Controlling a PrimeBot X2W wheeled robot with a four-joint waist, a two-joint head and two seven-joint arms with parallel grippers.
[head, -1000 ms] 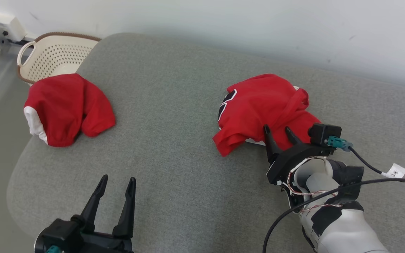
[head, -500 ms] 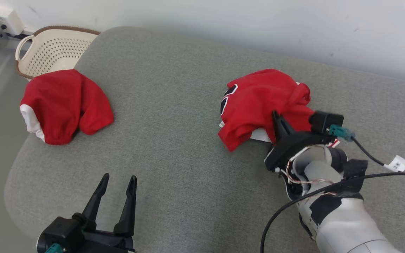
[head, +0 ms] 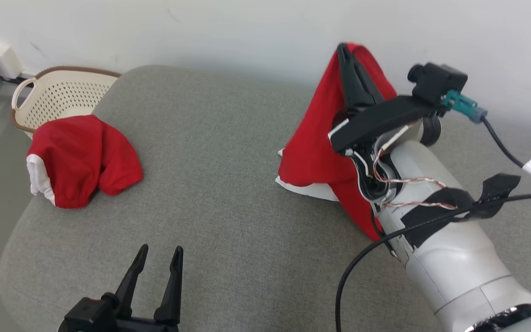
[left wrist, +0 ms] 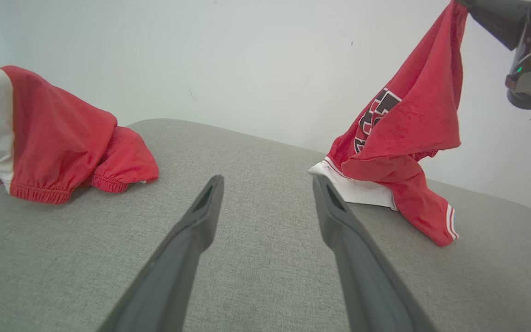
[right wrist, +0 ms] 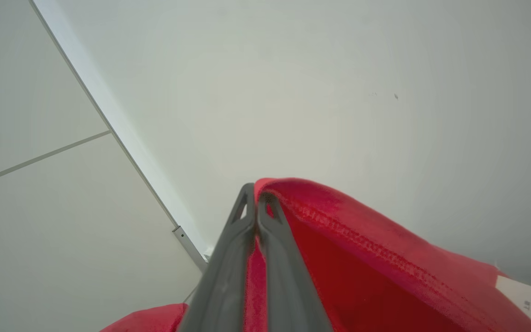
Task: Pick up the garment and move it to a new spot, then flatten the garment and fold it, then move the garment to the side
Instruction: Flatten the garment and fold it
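The red garment with white trim and a black-and-white emblem hangs in a tall peak at the right of the grey cushion; its lower folds still rest on the fabric. My right gripper is shut on its top edge, raised high near the wall. In the right wrist view the red cloth is pinched between the closed fingers. My left gripper stands open low at the front left, nothing between its fingers.
A second red garment with a white band lies crumpled at the cushion's left edge. Behind it a cream perforated basket stands on the floor. The white wall runs close behind the cushion. A black cable trails from my right forearm.
My right gripper shut on the garment and rose toward the wall, pulling the cloth up into a peak. The head camera shifted. The left gripper stayed open and still.
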